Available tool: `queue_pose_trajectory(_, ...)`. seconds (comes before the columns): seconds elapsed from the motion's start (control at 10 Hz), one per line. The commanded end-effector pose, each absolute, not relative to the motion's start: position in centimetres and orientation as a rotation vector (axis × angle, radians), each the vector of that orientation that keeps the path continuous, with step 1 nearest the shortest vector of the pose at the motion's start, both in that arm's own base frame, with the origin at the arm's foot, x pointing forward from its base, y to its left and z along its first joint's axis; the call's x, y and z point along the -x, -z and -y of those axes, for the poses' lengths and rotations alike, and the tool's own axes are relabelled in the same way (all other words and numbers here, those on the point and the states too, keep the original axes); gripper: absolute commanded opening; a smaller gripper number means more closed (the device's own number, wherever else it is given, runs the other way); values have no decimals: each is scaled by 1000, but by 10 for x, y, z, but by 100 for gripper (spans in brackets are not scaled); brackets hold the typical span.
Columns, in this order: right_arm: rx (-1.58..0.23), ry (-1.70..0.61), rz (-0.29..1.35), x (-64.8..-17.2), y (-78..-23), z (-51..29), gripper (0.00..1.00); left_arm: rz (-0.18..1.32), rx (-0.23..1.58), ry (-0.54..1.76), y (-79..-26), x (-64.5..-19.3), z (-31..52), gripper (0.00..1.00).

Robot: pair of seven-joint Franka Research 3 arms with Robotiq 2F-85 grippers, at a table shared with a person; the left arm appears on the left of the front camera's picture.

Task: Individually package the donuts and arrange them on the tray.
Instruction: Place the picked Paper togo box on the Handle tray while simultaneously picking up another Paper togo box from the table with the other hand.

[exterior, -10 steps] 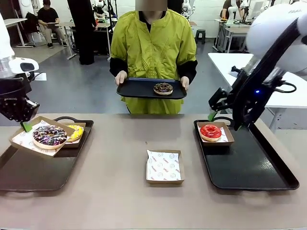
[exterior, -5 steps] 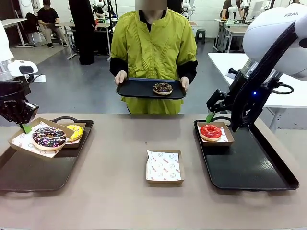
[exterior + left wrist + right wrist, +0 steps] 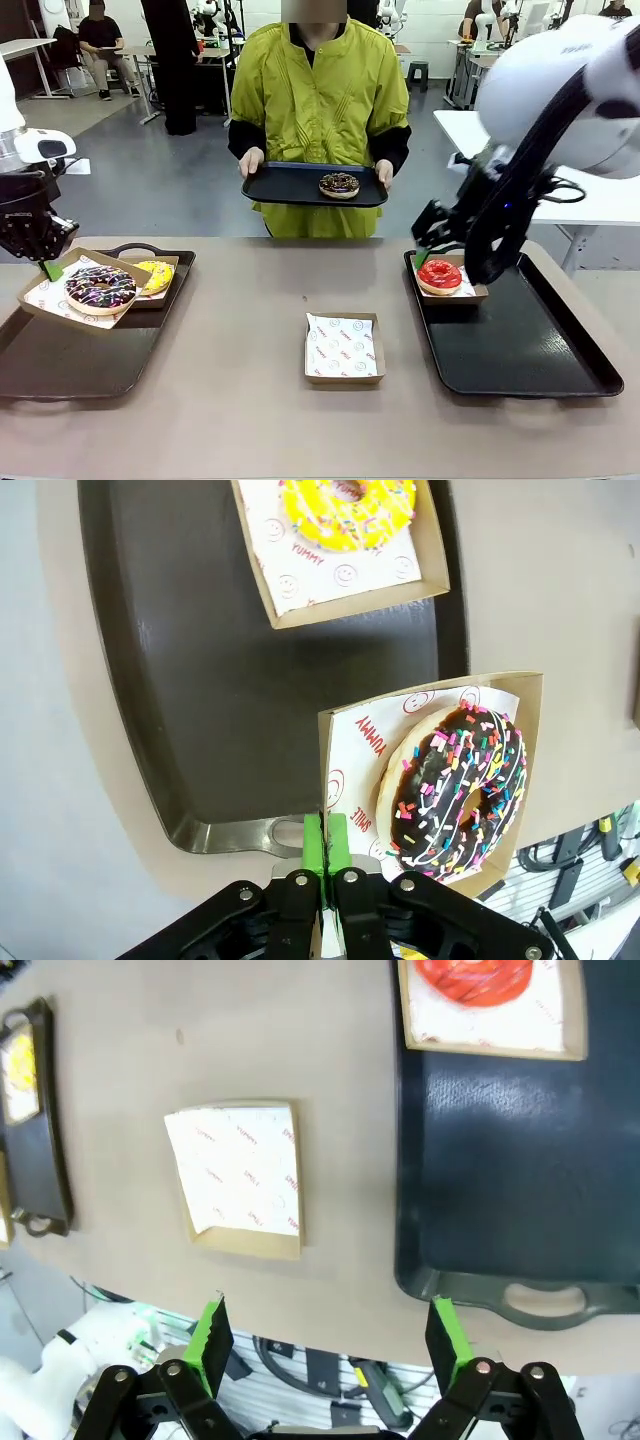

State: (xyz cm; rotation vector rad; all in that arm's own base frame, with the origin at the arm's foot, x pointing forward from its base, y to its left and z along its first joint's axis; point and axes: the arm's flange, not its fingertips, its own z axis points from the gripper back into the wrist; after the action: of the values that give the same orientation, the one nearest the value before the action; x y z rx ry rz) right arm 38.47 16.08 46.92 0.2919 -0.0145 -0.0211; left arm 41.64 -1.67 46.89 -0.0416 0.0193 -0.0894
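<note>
Left gripper (image 3: 46,264), at nine o'clock in the front view, pinches the corner of a cardboard box (image 3: 45,295) carrying the sprinkled donut (image 3: 100,286) over the left tray (image 3: 60,370), beside the boxed yellow donut (image 3: 157,274); the right gripper (image 3: 424,255), spread, hangs at three o'clock by the boxed red donut (image 3: 438,275). At twelve, the person's tray (image 3: 280,188) bears the dark donut (image 3: 339,184), unboxed; an empty box (image 3: 344,348) waits centrally. Left wrist view: pads (image 3: 338,836) clamp the box edge at six. Right wrist view: jaws wide, empty box at ten. Seemingly three packaged, one remaining.

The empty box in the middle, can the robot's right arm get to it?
Probably yes. The right end effector is open and holds nothing, and nothing lies between it and the empty box on the table.
</note>
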Motion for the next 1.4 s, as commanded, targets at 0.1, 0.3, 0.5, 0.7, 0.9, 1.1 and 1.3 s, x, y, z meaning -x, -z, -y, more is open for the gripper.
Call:
queue_pose_trajectory(0.1, -169, 0, 0, -387, -434, -220, 100, 28, 5, -19, -455, -399, -14, 1)
queue_pose_trajectory(0.3, -131, -8, -24, -393, -406, -244, 100, 39, 8, -73, -444, -390, -40, 1)
queue_pose_trajectory(0.5, -117, -6, -9, -402, -380, -257, 100, 34, 28, -108, -430, -391, -60, 1)
queue_pose_trajectory(0.7, -106, -1, 4, -404, -356, -263, 100, 28, 41, -116, -417, -392, -69, 1)
queue_pose_trajectory(0.9, -94, -2, 30, -404, -338, -271, 100, 17, 26, -112, -405, -400, -69, 1)
queue_pose_trajectory(1.1, -66, -11, 38, -401, -330, -279, 100, -5, 4, -101, -399, -402, -65, 1)
queue_pose_trajectory(1.3, -114, -30, 4, -402, -339, -265, 100, 0, 43, -121, -406, -398, -68, 1)
